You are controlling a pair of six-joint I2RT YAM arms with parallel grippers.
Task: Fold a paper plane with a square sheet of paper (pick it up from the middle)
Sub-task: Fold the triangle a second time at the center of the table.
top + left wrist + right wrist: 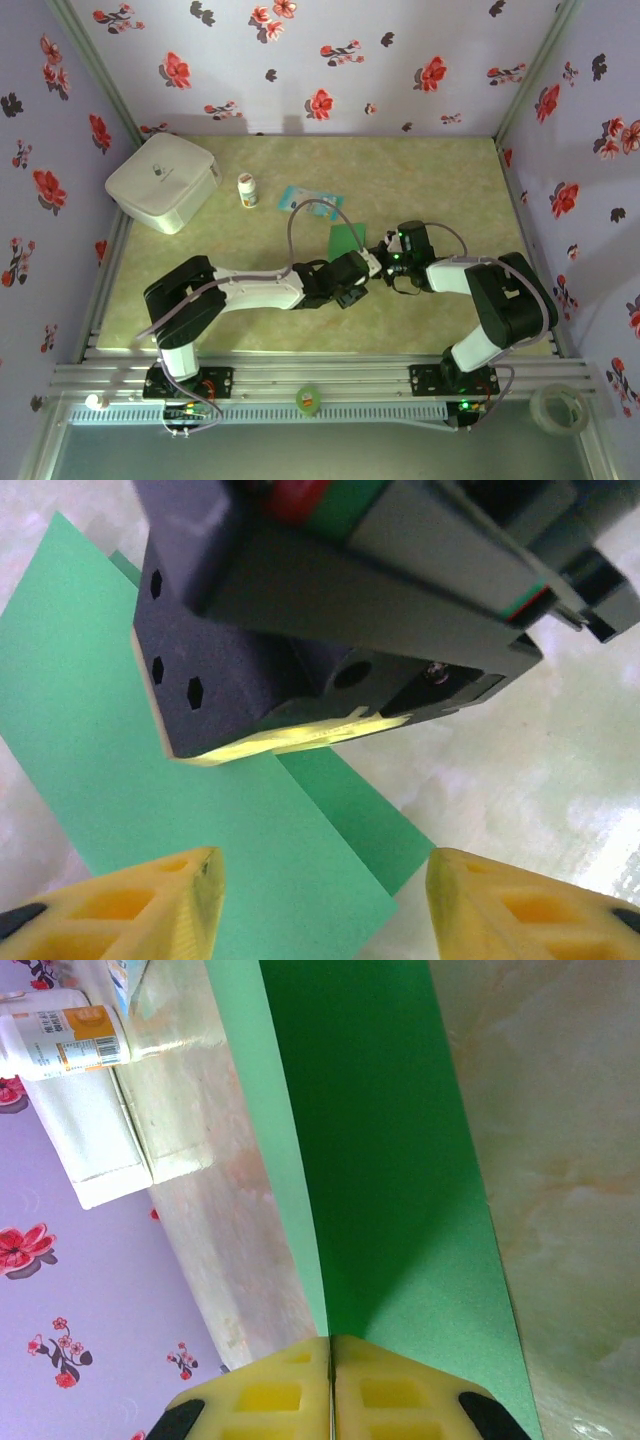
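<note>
We note a marbled, pale yellow-green table [450, 180] boxed in by lilac walls [400, 30] printed with red flowers, a white box [162, 180] at its far left corner, and near its middle the green sheet of paper [347, 238], pinched at one edge by the right gripper [331, 1348] while the left gripper [322, 875] hangs over it, jaws apart.
</note>
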